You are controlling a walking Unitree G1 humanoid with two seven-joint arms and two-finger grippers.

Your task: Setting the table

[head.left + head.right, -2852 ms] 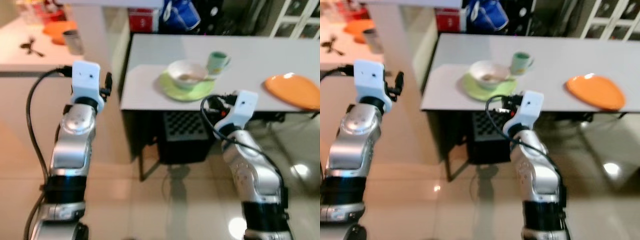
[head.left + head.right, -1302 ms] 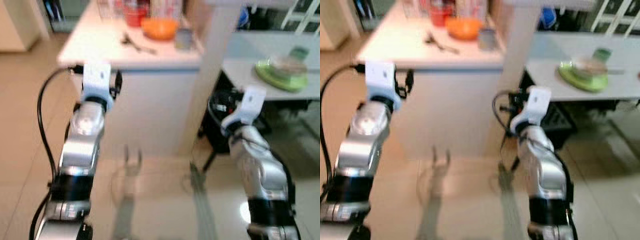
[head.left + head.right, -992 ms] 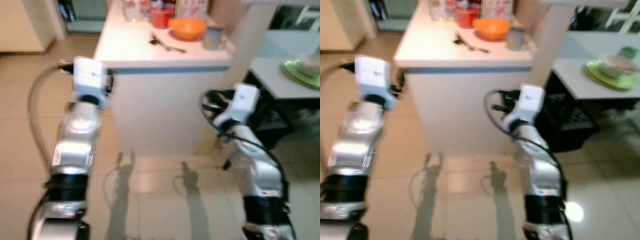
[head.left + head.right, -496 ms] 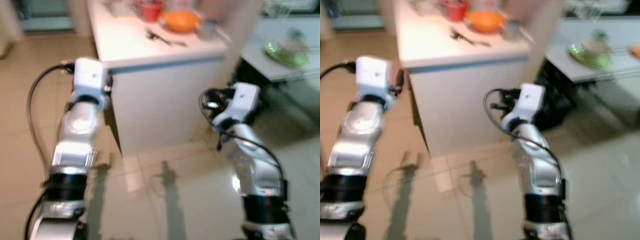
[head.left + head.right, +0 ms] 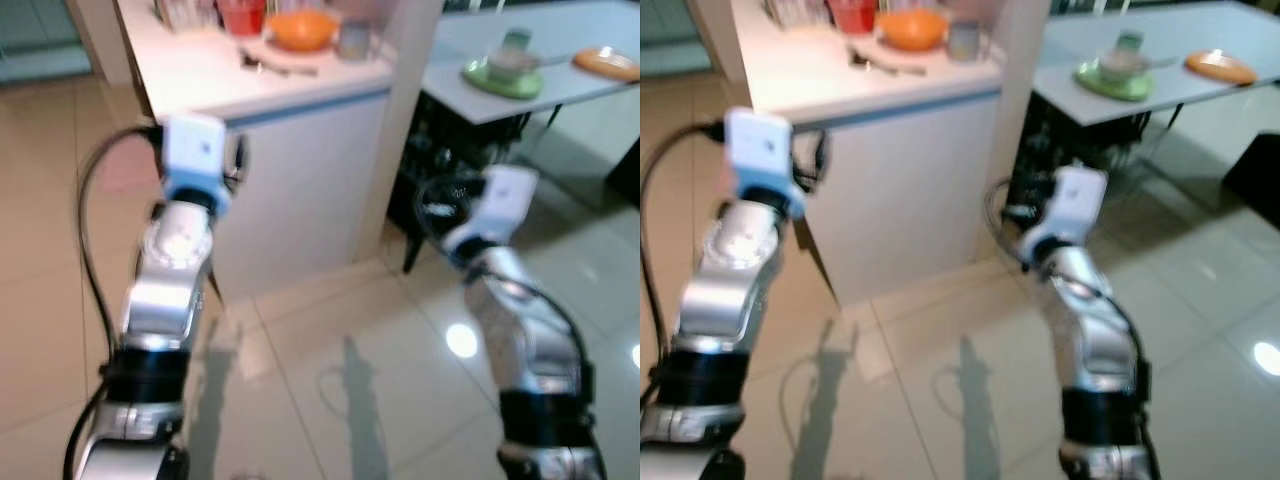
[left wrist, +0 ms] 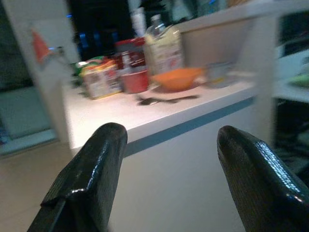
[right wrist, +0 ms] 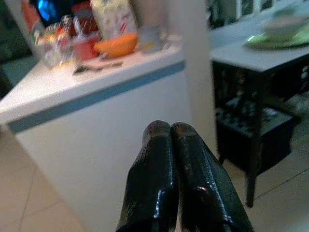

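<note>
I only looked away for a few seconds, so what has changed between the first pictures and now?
The robot turned from the grey table to face the white counter; the things themselves did not move. The green plate and orange plate stay on the table. Left end effector stays open, right end effector shut, both empty.

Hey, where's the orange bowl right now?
The orange bowl sits on the white counter ahead, toward the robot's left, between a red cup and a grey cup.

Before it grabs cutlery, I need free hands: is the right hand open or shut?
Shut and empty. In the wrist view the right hand has both black fingers pressed together, with nothing between them.
</note>
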